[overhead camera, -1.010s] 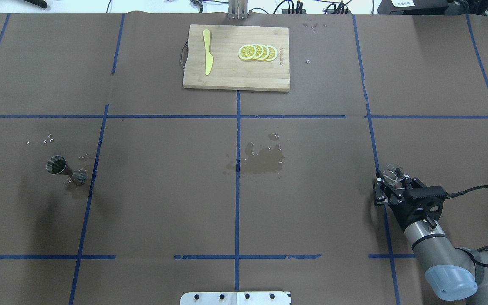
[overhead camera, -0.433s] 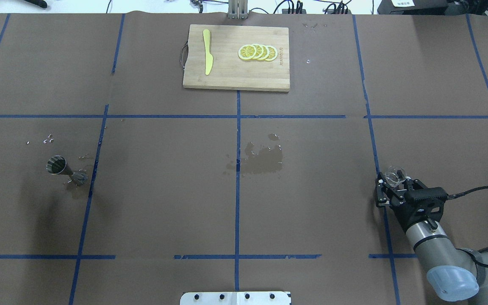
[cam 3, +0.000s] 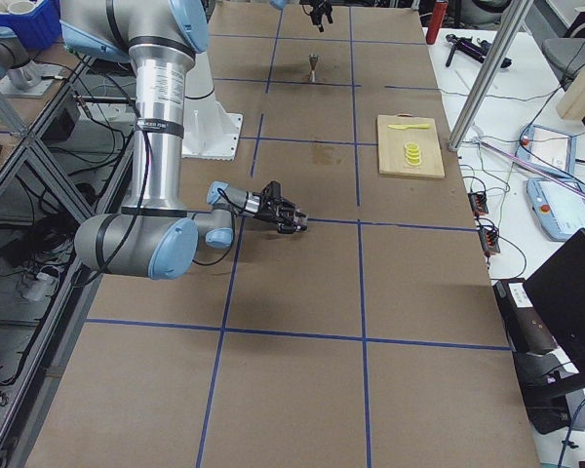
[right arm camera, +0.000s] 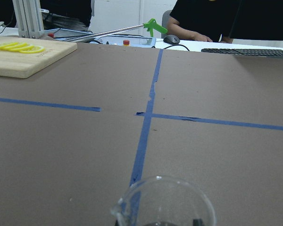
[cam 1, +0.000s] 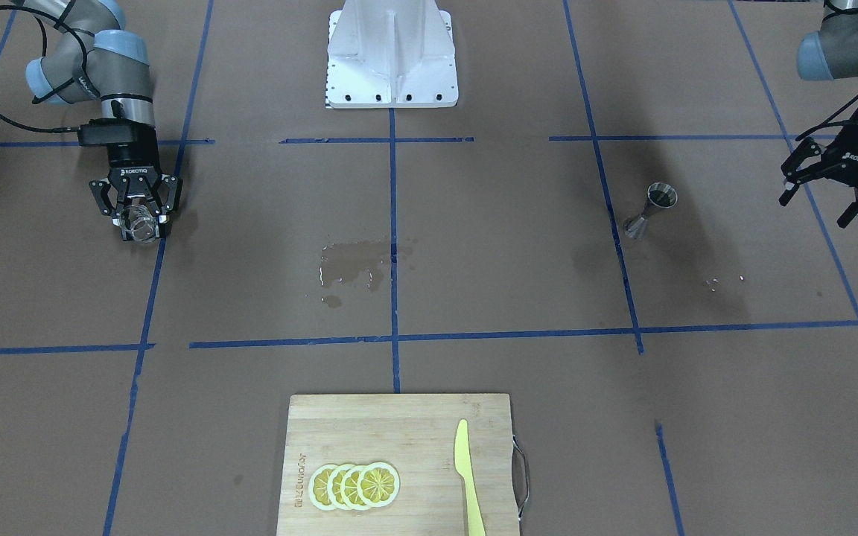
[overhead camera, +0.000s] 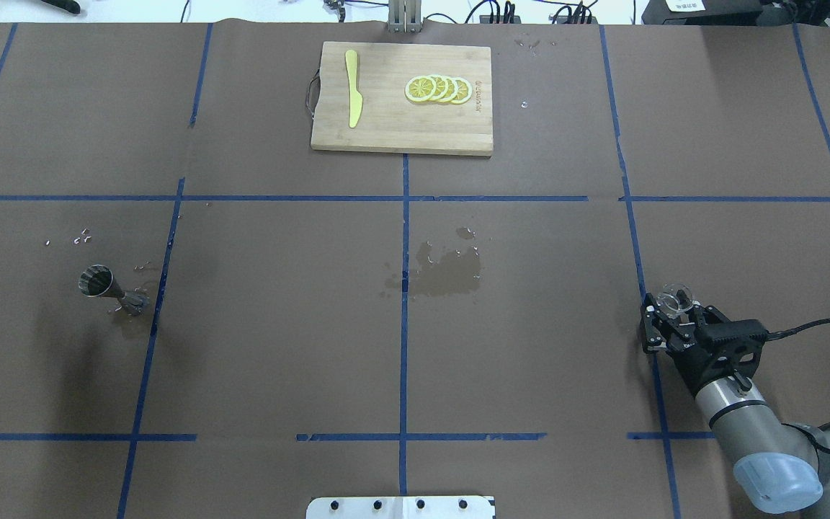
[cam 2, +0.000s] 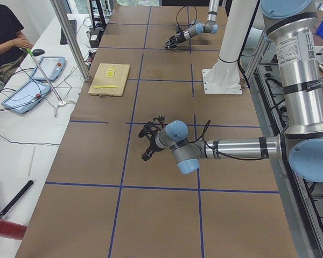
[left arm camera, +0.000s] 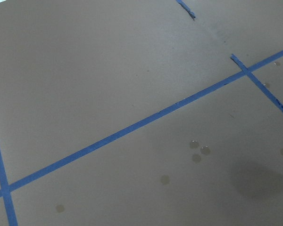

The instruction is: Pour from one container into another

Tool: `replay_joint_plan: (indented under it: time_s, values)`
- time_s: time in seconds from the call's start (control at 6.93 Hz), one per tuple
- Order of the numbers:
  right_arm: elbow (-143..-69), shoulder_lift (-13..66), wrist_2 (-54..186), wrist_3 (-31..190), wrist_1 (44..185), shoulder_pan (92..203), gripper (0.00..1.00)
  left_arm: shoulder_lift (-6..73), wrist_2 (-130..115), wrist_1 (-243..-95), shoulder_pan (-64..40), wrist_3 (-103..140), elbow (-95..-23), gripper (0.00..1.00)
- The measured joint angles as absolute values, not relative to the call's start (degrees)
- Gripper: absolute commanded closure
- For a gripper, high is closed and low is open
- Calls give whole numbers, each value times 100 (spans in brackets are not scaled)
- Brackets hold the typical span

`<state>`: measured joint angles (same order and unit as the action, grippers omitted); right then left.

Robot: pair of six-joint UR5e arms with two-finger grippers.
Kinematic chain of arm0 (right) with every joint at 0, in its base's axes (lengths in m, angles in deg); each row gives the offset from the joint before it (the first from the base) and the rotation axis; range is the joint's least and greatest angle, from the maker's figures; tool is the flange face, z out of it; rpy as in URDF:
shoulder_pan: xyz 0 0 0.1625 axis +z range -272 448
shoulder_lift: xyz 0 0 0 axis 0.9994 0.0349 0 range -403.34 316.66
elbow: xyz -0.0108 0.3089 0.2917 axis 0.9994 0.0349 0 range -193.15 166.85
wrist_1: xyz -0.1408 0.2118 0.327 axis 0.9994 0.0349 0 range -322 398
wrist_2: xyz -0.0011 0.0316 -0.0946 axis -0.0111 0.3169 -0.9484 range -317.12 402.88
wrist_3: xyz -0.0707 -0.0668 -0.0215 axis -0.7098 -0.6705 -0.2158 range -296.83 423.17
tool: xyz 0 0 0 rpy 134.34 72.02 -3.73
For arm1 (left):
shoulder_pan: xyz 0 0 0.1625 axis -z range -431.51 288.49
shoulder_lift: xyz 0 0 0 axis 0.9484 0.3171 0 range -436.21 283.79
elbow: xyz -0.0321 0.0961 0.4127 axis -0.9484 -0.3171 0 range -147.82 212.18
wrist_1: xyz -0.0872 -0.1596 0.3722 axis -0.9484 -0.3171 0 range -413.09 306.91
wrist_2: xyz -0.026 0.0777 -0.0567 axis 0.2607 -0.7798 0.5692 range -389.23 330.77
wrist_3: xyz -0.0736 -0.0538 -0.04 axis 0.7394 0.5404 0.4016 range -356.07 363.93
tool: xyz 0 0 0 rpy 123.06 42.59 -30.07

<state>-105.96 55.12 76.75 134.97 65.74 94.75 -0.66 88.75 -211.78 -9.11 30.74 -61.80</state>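
Note:
The clear glass cup point(overhead camera: 674, 300) sits upright between the fingers of my right gripper point(overhead camera: 671, 307), which is shut on it low over the table's right side. From the front, the cup point(cam 1: 137, 225) and the right gripper point(cam 1: 141, 222) appear at the left. Its rim point(right arm camera: 162, 202) fills the bottom of the right wrist view. The steel jigger point(overhead camera: 109, 285) stands far off on the left side, also visible as the jigger point(cam 1: 651, 208) from the front. My left gripper point(cam 1: 814, 211) hangs open and empty beside the jigger, well apart from it.
A wet patch point(overhead camera: 447, 270) darkens the table's middle, and droplets point(left arm camera: 198, 150) lie near the jigger. A wooden cutting board point(overhead camera: 386, 133) with a yellow knife point(overhead camera: 352, 86) and lemon slices point(overhead camera: 438, 89) lies at the far edge. The robot's base plate point(cam 1: 392, 52) is at the near middle.
My right gripper has drawn back slightly toward the robot, carrying the glass cup with it. The jigger has not moved.

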Motion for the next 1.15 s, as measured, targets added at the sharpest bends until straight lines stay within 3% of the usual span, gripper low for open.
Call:
replay_joint_plan:
  time_s: [0.14, 0.29, 0.43, 1.15]
  values:
    - [-10539, 5518, 7679, 13498, 6479, 9472, 28, -66, 8873, -21180, -911, 3074, -6195, 0]
    - [-10508, 5526, 7681, 13497, 6444, 9469, 8, -71, 8872, -21181, -911, 3074, -6215, 0]
    - [-10509, 5521, 7680, 13497, 6428, 9469, 2, -76, 8872, -21181, -911, 3074, -6224, 0]
    - [-10645, 5554, 7717, 13443, 6225, 9451, 0, -89, 8871, -21182, -911, 3074, -6229, 0]
